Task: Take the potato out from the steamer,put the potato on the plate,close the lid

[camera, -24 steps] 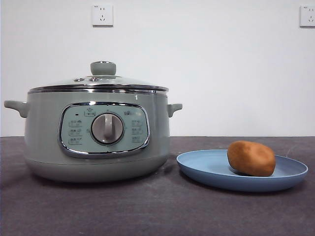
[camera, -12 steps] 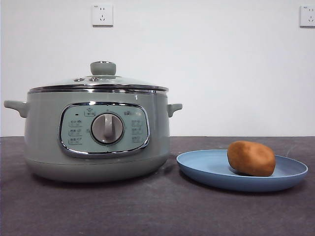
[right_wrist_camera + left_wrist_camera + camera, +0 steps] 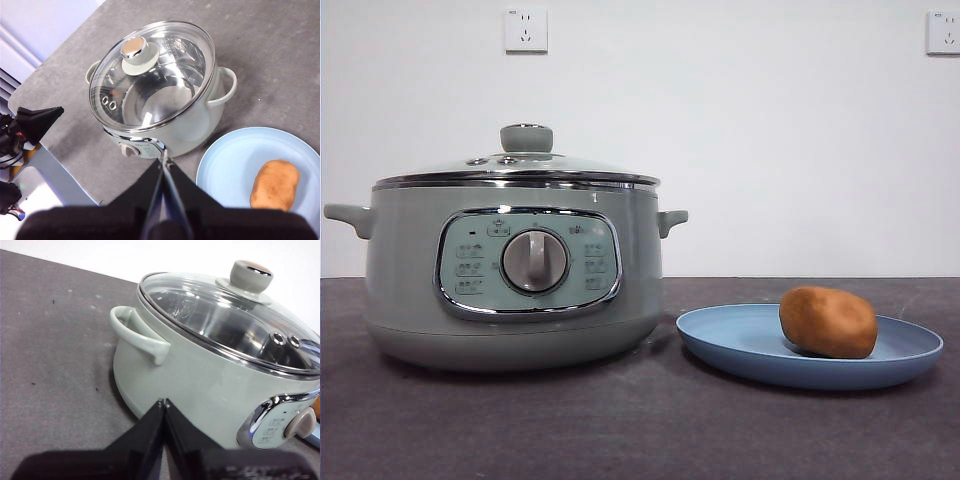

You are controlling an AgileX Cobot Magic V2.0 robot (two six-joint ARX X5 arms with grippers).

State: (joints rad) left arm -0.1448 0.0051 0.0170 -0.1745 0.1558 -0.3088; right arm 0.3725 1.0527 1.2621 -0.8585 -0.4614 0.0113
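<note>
While the lid [image 3: 517, 165] is sitting closed on the steamer [image 3: 510, 270], the potato [image 3: 828, 321] is lying on the plate [image 3: 740, 345] beside it; left gripper [image 3: 163, 402] and right gripper [image 3: 164, 156] are both hanging pinched together, empty.

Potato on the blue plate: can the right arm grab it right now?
Probably yes. The potato lies bare on the plate with nothing over it. The right pincer hangs above, beside the steamer, but its jaws are shut, so they would need to open first.
</note>
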